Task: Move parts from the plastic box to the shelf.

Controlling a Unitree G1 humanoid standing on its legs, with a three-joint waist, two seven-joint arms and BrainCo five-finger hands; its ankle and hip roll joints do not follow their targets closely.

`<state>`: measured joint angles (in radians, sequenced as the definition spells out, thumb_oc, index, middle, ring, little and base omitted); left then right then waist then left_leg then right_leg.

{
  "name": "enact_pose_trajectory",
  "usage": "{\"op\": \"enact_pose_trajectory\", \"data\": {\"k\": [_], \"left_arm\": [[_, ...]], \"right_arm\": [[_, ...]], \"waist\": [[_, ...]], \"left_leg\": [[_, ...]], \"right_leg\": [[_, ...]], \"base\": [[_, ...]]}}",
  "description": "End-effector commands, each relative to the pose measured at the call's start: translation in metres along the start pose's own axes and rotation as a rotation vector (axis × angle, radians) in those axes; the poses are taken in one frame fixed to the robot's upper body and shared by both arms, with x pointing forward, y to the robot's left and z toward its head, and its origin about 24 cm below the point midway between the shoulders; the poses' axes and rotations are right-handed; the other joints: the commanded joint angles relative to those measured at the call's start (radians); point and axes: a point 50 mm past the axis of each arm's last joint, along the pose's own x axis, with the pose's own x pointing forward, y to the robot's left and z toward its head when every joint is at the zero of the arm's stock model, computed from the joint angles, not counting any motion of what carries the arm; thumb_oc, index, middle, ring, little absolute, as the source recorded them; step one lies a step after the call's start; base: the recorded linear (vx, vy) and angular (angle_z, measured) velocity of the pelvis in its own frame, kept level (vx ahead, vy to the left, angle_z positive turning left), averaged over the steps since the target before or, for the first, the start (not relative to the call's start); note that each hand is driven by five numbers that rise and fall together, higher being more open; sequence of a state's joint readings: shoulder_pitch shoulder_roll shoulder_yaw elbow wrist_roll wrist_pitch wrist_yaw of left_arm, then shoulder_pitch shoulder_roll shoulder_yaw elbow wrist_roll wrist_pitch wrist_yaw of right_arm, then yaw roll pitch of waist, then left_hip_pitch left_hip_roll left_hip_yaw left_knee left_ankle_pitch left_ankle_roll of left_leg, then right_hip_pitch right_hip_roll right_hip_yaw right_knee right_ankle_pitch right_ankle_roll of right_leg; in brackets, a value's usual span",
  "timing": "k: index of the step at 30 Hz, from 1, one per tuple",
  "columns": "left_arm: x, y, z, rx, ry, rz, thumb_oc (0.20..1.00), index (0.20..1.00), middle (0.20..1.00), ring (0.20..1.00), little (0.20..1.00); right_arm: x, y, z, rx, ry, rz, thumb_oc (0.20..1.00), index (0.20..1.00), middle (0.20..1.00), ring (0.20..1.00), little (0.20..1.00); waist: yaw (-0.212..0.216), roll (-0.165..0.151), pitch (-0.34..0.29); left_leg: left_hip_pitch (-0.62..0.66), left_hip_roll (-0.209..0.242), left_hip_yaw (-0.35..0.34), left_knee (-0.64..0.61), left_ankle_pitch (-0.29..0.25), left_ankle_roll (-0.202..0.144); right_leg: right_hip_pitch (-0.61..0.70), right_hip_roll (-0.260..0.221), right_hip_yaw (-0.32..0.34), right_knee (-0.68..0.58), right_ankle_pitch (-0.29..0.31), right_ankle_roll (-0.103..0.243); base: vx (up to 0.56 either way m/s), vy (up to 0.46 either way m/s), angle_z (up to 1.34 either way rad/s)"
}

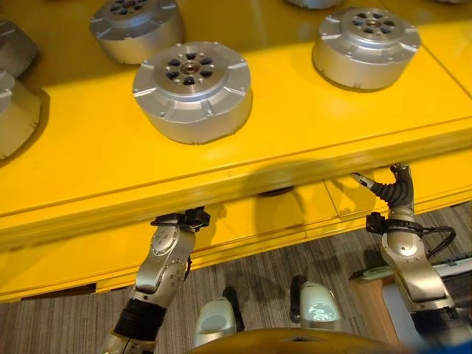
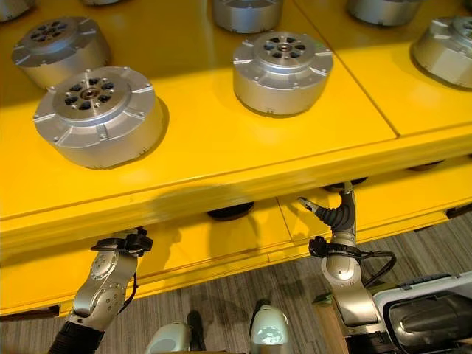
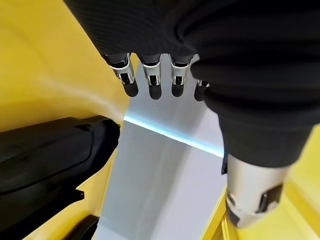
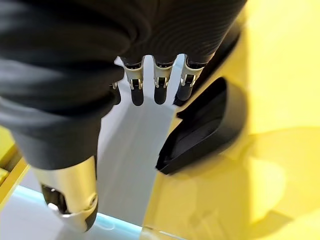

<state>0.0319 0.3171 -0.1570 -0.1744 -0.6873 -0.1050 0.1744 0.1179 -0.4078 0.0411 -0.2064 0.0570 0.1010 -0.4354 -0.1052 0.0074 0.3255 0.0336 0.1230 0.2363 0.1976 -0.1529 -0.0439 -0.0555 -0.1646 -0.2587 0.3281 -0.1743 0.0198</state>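
Several round silver parts stand on the yellow shelf; the nearest part is in the middle, with another part to the right and a third part behind. Both hands reach in below the top board. My left hand goes under the board's front edge; in its wrist view its fingers are straight and hold nothing. My right hand stands upright at the edge with its thumb out to the left; its fingers are also straight and empty.
Dark round objects sit under the top board, one black object close beside my right hand. A pale plastic box with a grey thing in it stands at the lower right, on the floor side. More silver parts line the shelf's left end.
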Motion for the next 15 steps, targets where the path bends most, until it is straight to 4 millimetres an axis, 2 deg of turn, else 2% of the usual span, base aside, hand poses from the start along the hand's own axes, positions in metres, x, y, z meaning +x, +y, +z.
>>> {"op": "enact_pose_trajectory", "data": {"k": [1, 9, 13, 15], "left_arm": [[-0.005, 0.003, 0.022, -0.027, -0.115, 0.025, 1.0, 1.0, 1.0, 1.0, 1.0], [-0.022, 0.024, 0.013, -0.038, -0.087, 0.17, 1.0, 1.0, 1.0, 1.0, 1.0], [-0.03, 0.028, 0.007, 0.04, -0.048, 0.168, 1.0, 1.0, 1.0, 1.0, 1.0], [-0.031, 0.027, 0.007, 0.125, -0.055, 0.147, 1.0, 1.0, 1.0, 1.0, 1.0]], "right_arm": [[0.002, -0.004, 0.014, 0.051, -0.07, 0.002, 1.0, 1.0, 1.0, 1.0, 1.0], [-0.01, 0.0, -0.009, 0.074, 0.054, 0.037, 1.0, 1.0, 1.0, 1.0, 1.0], [-0.012, 0.0, -0.013, 0.107, 0.091, 0.02, 1.0, 1.0, 1.0, 1.0, 1.0], [-0.012, 0.002, -0.015, 0.122, 0.106, 0.01, 1.0, 1.0, 1.0, 1.0, 1.0]], "waist": [[-0.016, -0.006, -0.014], [0.005, -0.021, -0.03], [0.022, -0.033, -0.033], [0.027, -0.04, -0.032]], "left_leg": [[0.046, 0.035, 0.116, -0.105, 0.113, 0.024], [0.053, 0.009, 0.106, -0.109, 0.095, 0.039], [0.059, -0.013, 0.111, -0.116, 0.082, 0.052], [0.063, -0.027, 0.125, -0.121, 0.077, 0.062]], "right_leg": [[0.04, 0.009, 0.076, -0.04, 0.047, 0.057], [0.068, 0.006, 0.071, -0.081, 0.06, 0.066], [0.074, -0.012, 0.063, -0.119, 0.095, 0.089], [0.07, -0.032, 0.056, -0.145, 0.132, 0.112]], "base": [[0.0, 0.072, -0.11], [-0.03, 0.1, 0.0], [-0.04, 0.175, 0.01], [-0.05, 0.204, 0.0]]}}
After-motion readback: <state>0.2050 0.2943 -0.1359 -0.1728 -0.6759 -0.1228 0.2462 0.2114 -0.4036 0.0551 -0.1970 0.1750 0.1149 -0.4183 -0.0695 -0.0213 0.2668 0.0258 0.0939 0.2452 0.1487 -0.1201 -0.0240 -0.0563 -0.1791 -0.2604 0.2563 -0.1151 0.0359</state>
